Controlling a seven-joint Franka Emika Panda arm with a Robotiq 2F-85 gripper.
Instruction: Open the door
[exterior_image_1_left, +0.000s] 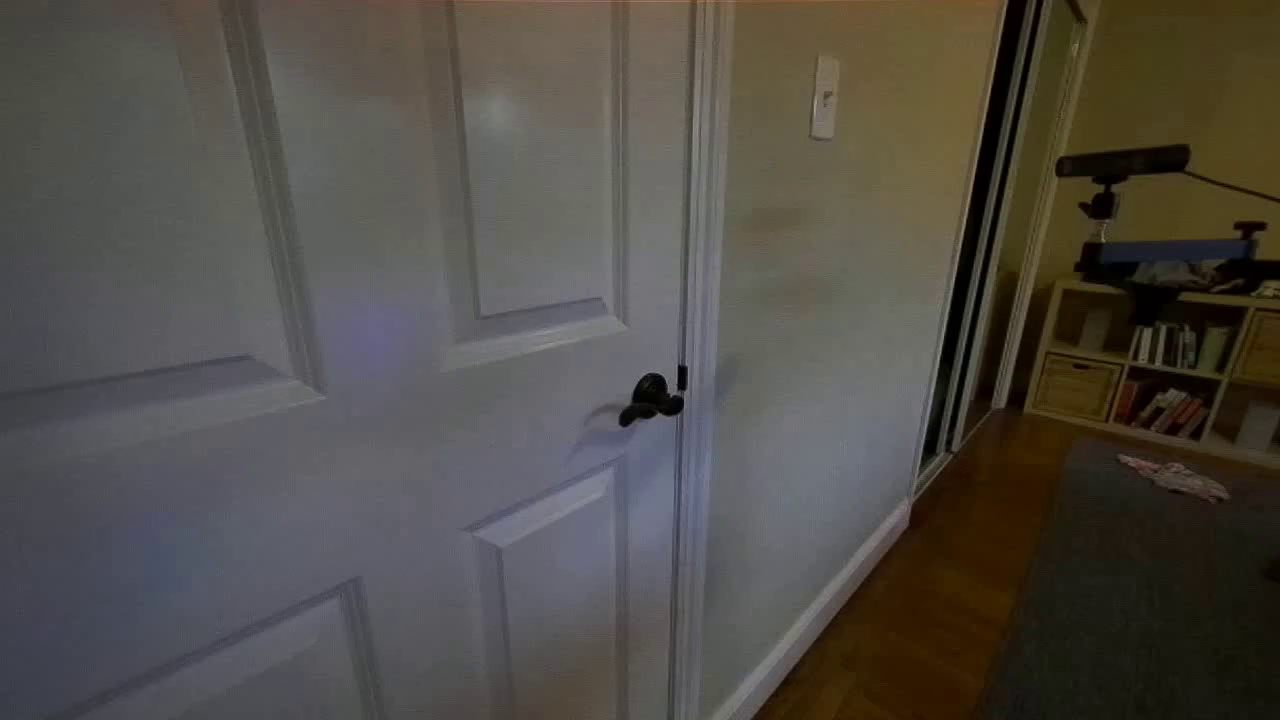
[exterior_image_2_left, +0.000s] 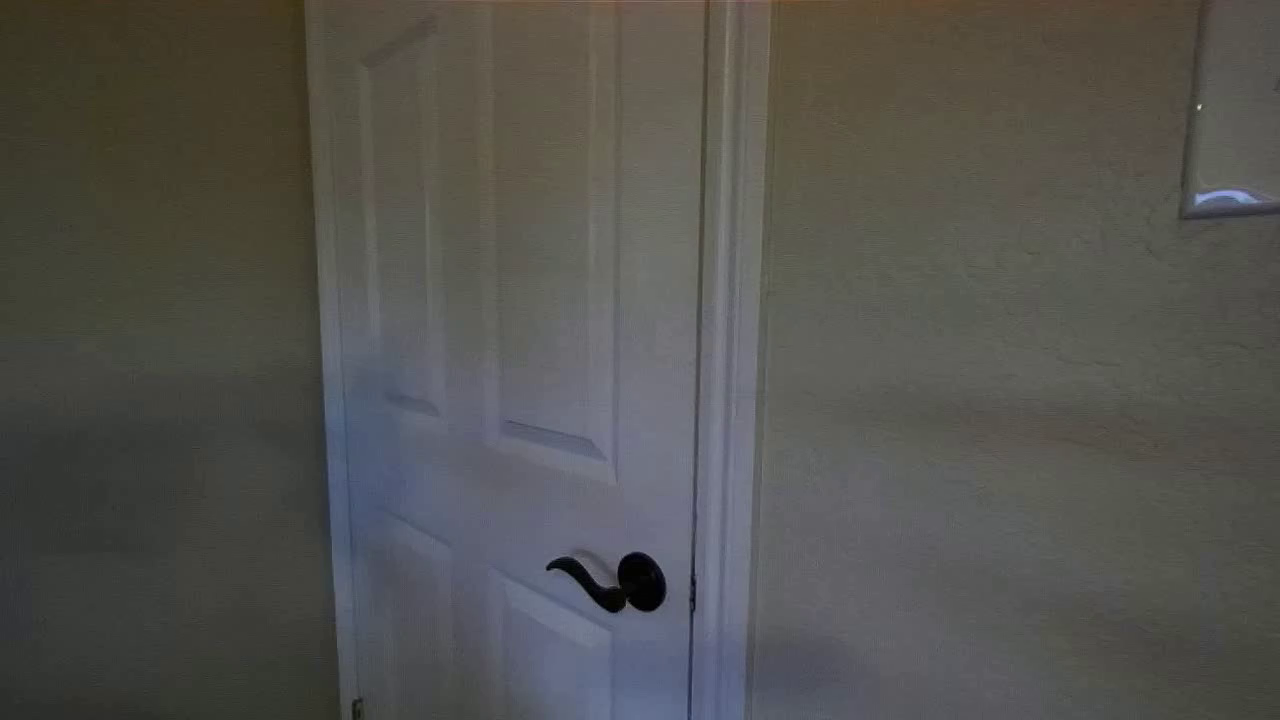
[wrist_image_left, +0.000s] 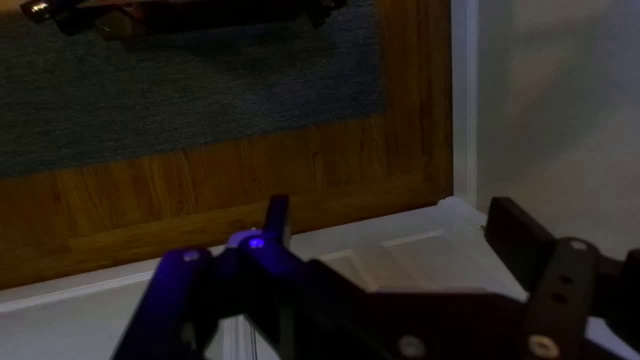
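The white panelled door (exterior_image_1_left: 385, 430) fills the left of an exterior view and stands mid-frame in an exterior view (exterior_image_2_left: 465, 480). It looks shut, with only a thin dark gap beside its frame. Its dark lever handle (exterior_image_1_left: 650, 398) sits near the door's right edge; it also shows in an exterior view (exterior_image_2_left: 605, 588), with the lever pointing left. In the wrist view, my gripper (wrist_image_left: 387, 215) is open, with nothing between its fingers. The panelled door surface (wrist_image_left: 425, 260) shows beyond and below the fingertips. The handle does not show there. The gripper is outside both exterior views.
A wall with a light switch (exterior_image_1_left: 824, 97) stands right of the door frame. A shelf (exterior_image_1_left: 1060, 345) with books and a camera (exterior_image_1_left: 1122, 162) stands further back. A rug (exterior_image_1_left: 1130, 600) with a cloth (exterior_image_1_left: 1175, 478) covers the wooden floor. A dark object (wrist_image_left: 200, 20) tops the wrist view.
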